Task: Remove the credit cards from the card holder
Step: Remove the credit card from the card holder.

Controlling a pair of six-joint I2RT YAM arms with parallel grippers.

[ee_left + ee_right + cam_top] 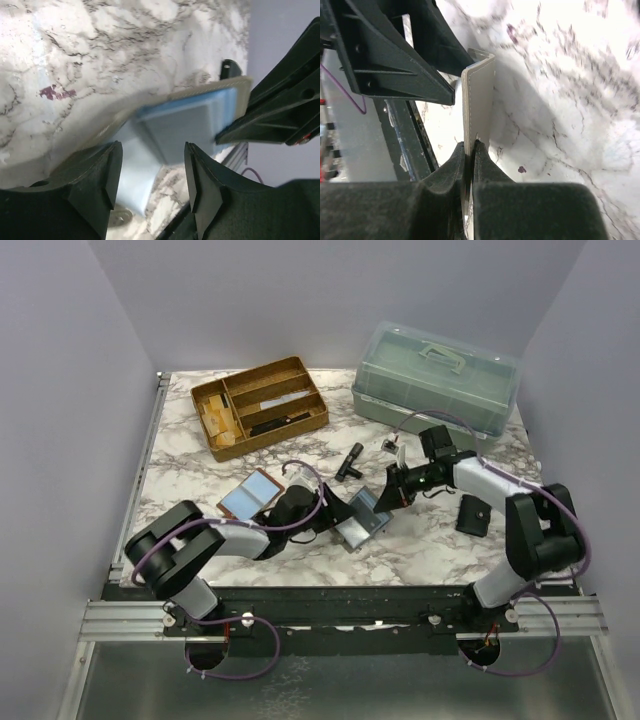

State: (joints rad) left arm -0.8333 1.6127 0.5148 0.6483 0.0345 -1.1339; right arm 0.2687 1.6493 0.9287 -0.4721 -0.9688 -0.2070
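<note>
Black fingers of the left gripper (153, 150) stand spread and released near the table's front. The lower leaf of the card holder (364, 523) shows in the gap beyond them. Inside the half-open holder a light-blue credit card (187, 122) lies against the upper leaf, not out of it. From the other side the right gripper (469, 146) is clenched tight on the holder's pale stitched edge — that leaf stands on edge between its fingertips, with the marble table (420, 550) beneath. Beside the left arm's wrist, two light-blue panels (250, 496) with a brown rim lie flat side by side; cards or a second holder, I cannot tell. A black pouch (473, 515) lies to the right — well apart. Farther back sit a small black tool (350, 461), a wooden tray (272, 437) and a clear green lidded box (435, 375).
</note>
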